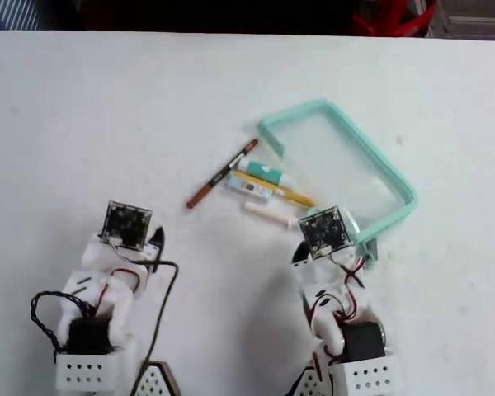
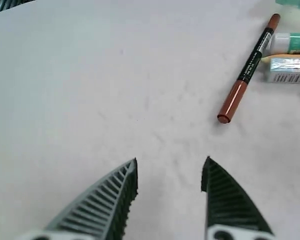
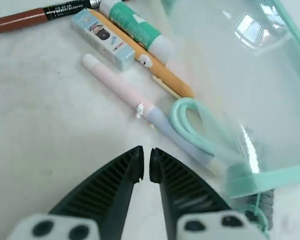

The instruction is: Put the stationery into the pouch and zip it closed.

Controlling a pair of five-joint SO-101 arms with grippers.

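A clear pouch (image 1: 338, 161) with mint trim lies flat at centre right. Beside it on the table lie a brown marker (image 1: 223, 173), a green-and-white glue stick (image 1: 262, 171), a boxed eraser (image 1: 249, 187), a yellow pencil (image 1: 282, 192) and a pink pen (image 1: 268, 214). My right gripper (image 3: 146, 157) is shut with nothing in it, just short of the pink pen (image 3: 122, 90), whose lavender end runs under the pouch's mint loop (image 3: 187, 127). My left gripper (image 2: 169, 167) is open over bare table, with the brown marker (image 2: 247, 67) some way ahead of it.
The pouch's dark zipper pull (image 3: 265, 205) sits at its near corner beside my right gripper. The white table (image 1: 107, 107) stretches wide to the left and back. Cables trail over the left arm (image 1: 115, 276) and the right arm (image 1: 338, 297).
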